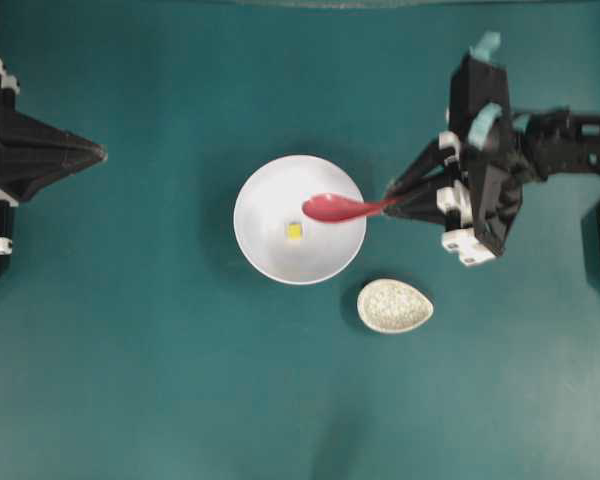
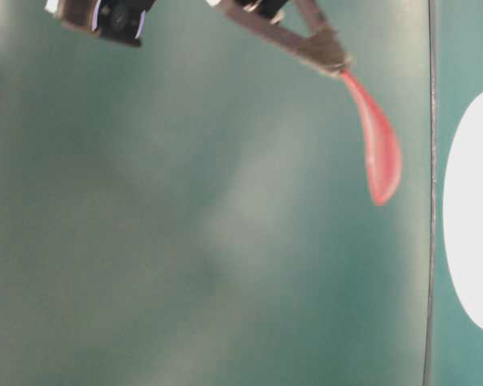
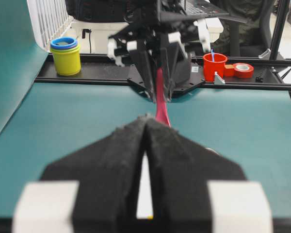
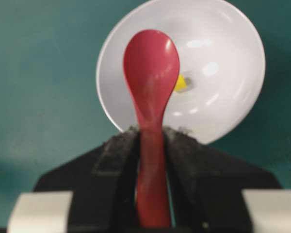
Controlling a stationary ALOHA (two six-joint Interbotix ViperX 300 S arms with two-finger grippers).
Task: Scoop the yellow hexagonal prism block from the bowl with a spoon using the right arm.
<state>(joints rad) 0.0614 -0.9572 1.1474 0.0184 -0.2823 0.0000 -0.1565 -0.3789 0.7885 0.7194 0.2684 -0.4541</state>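
Two arms faced each other across the teal table (image 1: pixel 130 380), and what a setup it was. The right arm (image 1: pixel 500 170), teal tabs showing, reached in from the right of the overhead view; its claw (image 1: pixel 392 197) was clamped narrow on the handle of the spoon (image 1: pixel 340 208), both pads pressed against the red stem in the right wrist view. The left arm (image 1: pixel 20 155) sat well apart at the left edge, its claw (image 1: pixel 98 153) pinched to a point, pads together in the left wrist view with nothing between them.

The bowl (image 1: pixel 270 250) sat mid-table, white and round. The spoon's oval scoop hung over the bowl's upper right part, handle running out past the rim to the right claw. From table level the spoon (image 2: pixel 377 149) drooped scoop-down from the claw tips, clear of any surface in that view.

Near the bowl, lower right and not touching it, lay the speckled egg-shaped dish (image 1: pixel 395 305).

The yellow block (image 1: pixel 294 231) rested on the bowl's floor, just beside the scoop and outside it; in the right wrist view the block (image 4: pixel 182 83) peeked out from behind the scoop's right edge.
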